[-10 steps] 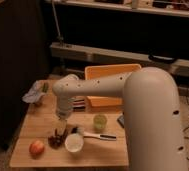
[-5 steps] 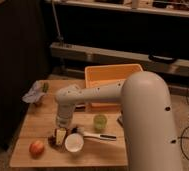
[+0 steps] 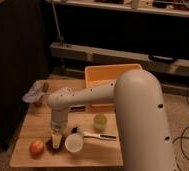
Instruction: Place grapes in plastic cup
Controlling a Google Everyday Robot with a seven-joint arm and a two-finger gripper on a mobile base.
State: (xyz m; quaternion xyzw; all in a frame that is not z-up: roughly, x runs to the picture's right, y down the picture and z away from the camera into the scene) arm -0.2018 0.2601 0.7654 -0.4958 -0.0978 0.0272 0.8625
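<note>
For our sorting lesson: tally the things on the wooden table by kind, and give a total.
Fruit: 2, the apple and the grapes
Cups: 2, the plastic cup and the white cup
Other: 4, the orange bin, the utensil, the crumpled bag, the dark striped item
Total: 8
The gripper is down at the grapes, between apple and white cup.

dim, warm light — deep shadows behind

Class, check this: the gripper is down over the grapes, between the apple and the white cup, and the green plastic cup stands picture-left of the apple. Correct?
Not quite. The camera view shows the green plastic cup picture-right of the apple, behind the white cup. The rest holds: the gripper is down over the grapes, between apple and white cup.
</note>
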